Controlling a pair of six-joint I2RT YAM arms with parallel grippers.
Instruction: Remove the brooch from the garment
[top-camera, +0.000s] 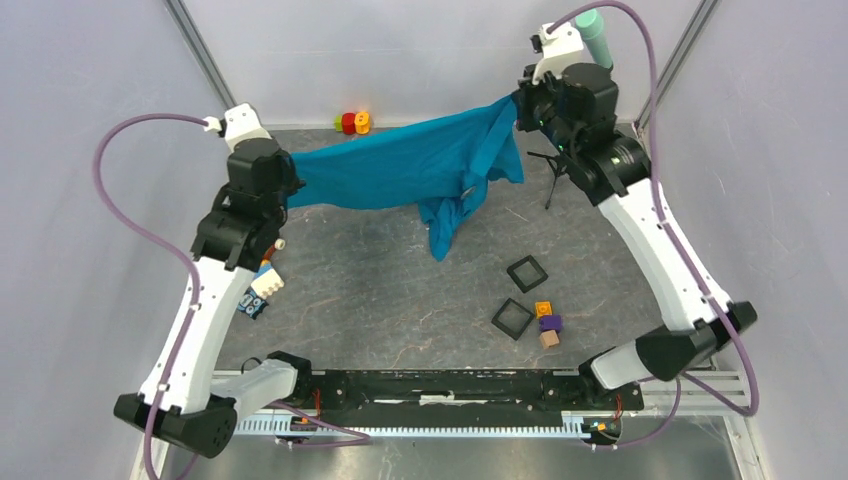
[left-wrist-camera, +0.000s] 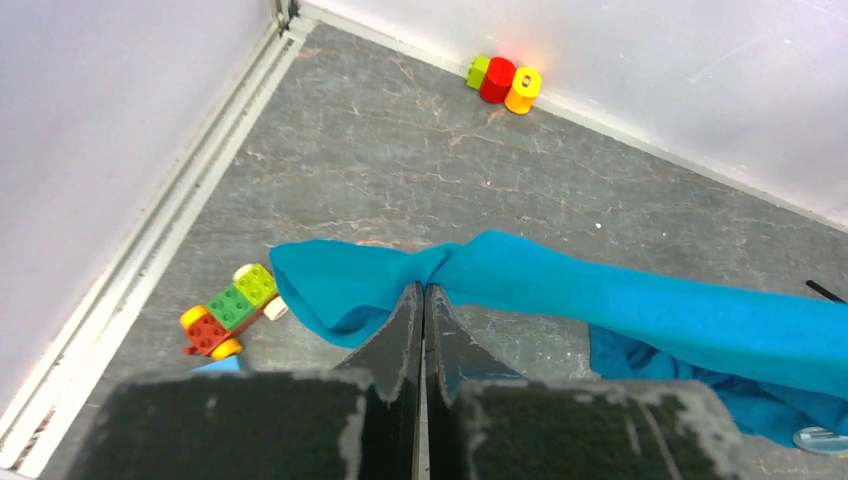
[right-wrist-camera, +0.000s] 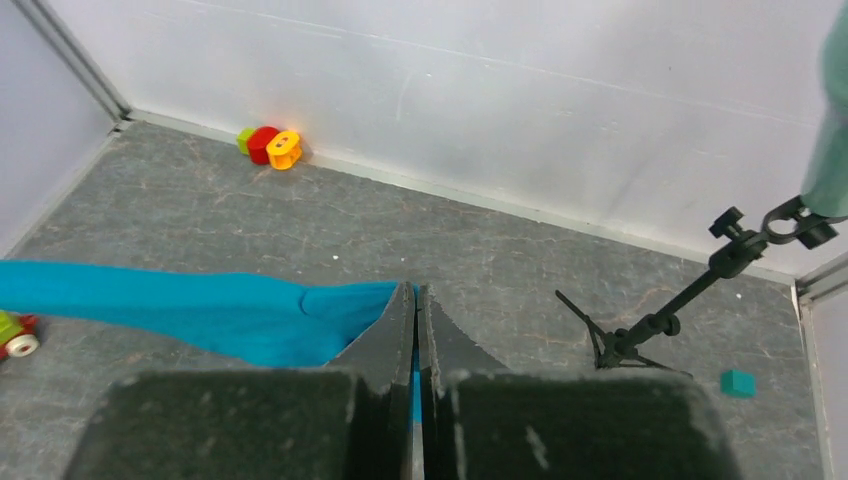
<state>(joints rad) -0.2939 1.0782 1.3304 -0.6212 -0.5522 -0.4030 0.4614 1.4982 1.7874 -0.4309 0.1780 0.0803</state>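
Note:
The blue garment (top-camera: 400, 165) hangs stretched in the air between my two grippers, with a fold drooping down to the table (top-camera: 440, 235). My left gripper (top-camera: 290, 180) is shut on its left end, seen in the left wrist view (left-wrist-camera: 422, 290) with cloth (left-wrist-camera: 600, 300) bunched at the fingertips. My right gripper (top-camera: 517, 108) is shut on its right end, seen in the right wrist view (right-wrist-camera: 415, 290) with cloth (right-wrist-camera: 200, 310) between the jaws. A small whitish round piece, likely the brooch (left-wrist-camera: 822, 440), shows at the lower edge of the hanging cloth, and as a tiny speck from above (top-camera: 466, 192).
Red, green and yellow toy blocks (top-camera: 353, 122) sit at the back wall. A block car (top-camera: 262, 290) lies by the left arm. Two black square frames (top-camera: 527, 272) (top-camera: 512, 318) and small blocks (top-camera: 547, 324) lie front right. A black tripod (right-wrist-camera: 660, 320) stands at the right.

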